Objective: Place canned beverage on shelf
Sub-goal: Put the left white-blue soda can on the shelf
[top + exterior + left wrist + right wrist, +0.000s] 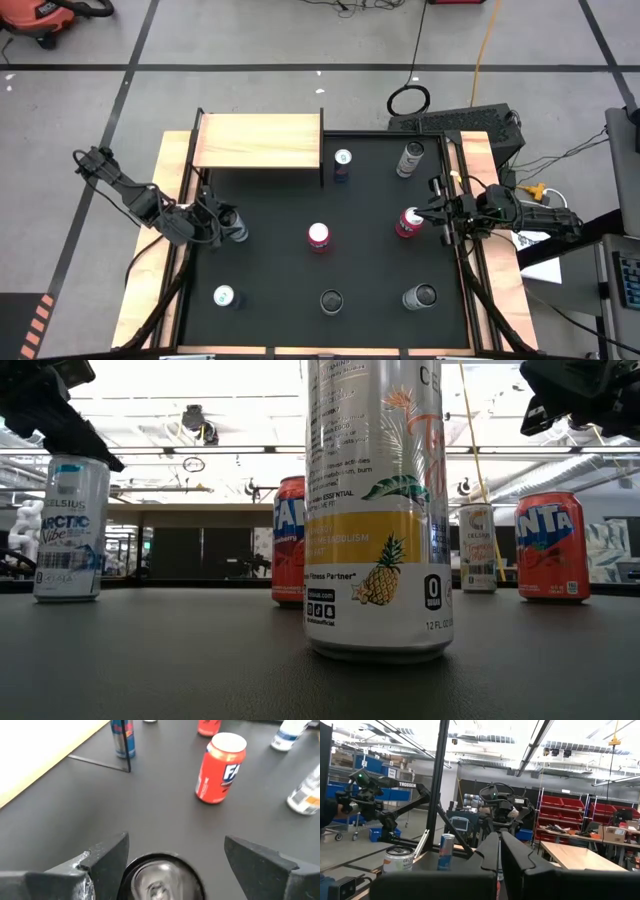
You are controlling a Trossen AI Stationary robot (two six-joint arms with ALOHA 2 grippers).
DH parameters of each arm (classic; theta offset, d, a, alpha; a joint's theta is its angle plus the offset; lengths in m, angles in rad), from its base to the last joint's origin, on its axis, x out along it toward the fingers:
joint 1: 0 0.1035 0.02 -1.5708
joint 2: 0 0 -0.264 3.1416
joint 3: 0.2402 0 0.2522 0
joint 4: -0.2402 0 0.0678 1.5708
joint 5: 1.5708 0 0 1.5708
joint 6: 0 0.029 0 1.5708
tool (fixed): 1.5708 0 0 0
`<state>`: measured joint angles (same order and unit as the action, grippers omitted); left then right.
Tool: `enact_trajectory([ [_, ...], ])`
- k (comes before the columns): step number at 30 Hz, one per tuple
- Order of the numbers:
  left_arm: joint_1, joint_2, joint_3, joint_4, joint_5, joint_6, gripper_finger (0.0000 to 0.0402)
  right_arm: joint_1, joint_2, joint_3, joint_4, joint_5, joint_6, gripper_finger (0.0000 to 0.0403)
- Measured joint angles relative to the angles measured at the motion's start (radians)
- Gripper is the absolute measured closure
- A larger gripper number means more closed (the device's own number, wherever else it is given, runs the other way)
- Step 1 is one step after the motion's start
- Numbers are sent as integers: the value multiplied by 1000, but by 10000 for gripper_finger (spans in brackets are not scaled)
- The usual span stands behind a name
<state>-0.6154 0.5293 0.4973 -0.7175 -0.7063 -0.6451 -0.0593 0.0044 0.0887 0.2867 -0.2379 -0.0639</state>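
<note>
The left hand (228, 226), fingers spread wide, straddles an upright can (238, 232) at the tabletop's left edge; the shelf (258, 140) lies beyond, far-left. The right hand (436, 209) waits shut.

Likely a robotics lab or workshop — red parts bins (565, 812) on racks, workbenches (580, 856), open ceiling ducts (570, 745).

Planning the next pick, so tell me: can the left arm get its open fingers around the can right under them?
Probably yes. The left gripper is open, one finger on each side of the can, and nothing else stands close.
</note>
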Motion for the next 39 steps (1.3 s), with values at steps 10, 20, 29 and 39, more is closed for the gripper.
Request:
enact_trajectory([
  [10, 0, 0, 37, -10, 8, 5, 68, 0, 0, 0, 0, 0, 0, 403],
  [20, 0, 7, 101, -190, 70, -4, 68, 0, 0, 0, -2, 0, 0, 403],
  [29, 0, 62, 103, -215, 93, -4, 68, 0, 0, 0, -8, 0, 0, 403],
  [39, 0, 106, 104, -214, 59, -4, 68, 0, 0, 0, -8, 0, 0, 403],
])
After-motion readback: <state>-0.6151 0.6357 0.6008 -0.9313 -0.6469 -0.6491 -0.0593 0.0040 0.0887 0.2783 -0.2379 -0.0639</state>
